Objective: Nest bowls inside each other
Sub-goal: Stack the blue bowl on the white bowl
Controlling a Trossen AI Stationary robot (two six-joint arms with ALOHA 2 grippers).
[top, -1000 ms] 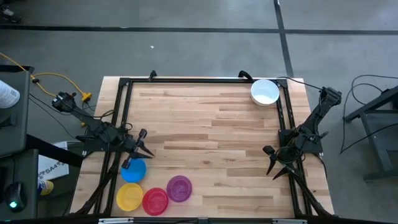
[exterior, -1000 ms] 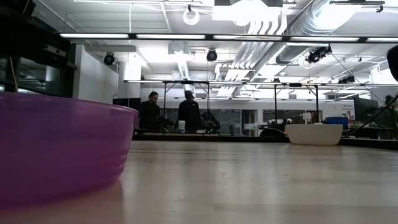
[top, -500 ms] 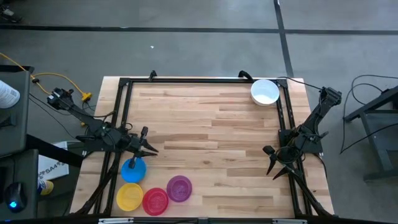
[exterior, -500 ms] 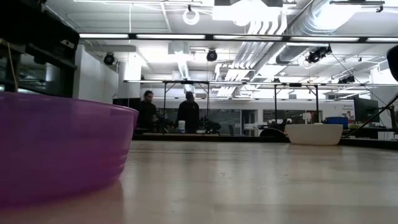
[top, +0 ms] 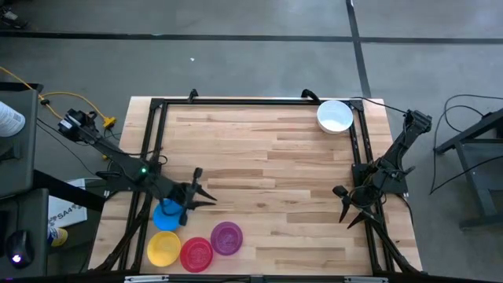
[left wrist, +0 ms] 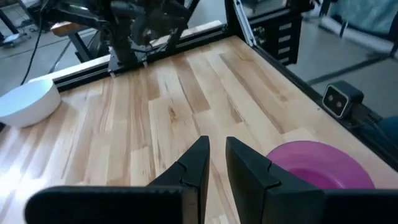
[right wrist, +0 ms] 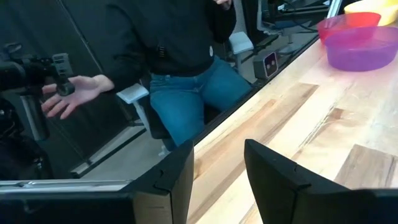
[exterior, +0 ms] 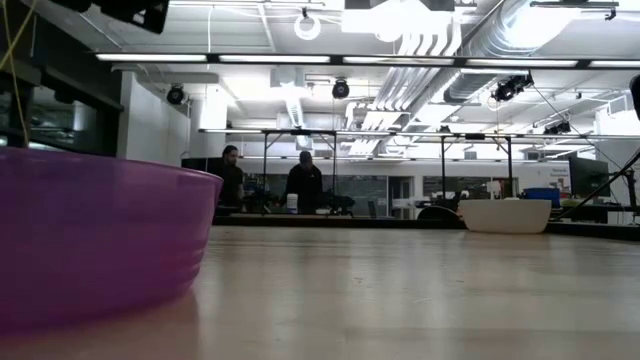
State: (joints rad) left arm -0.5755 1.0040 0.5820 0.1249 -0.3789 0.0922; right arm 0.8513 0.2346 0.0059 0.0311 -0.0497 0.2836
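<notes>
- Left gripper (top: 196, 196) has swung away from above the blue bowl (top: 165, 217) toward the middle of the table; its fingers (left wrist: 198, 163) stand a narrow gap apart with bare wood showing between them, grasping nothing
- Blue bowl has stayed put near the table's left edge, partly under the arm, so the swing carried nothing along
- Yellow bowl (top: 163, 248), red bowl (top: 196, 254) and purple bowl (top: 226, 237) sit in a close row just in front of the blue one; the white bowl (top: 335, 115) is well apart at the far right corner
- Right gripper (top: 346, 209) has not moved, waiting at the right edge with fingers partly open and empty
- No bowl lies inside another, so nesting is likely yet to begin; the left arm seems to be repositioning, perhaps toward the purple bowl
</notes>
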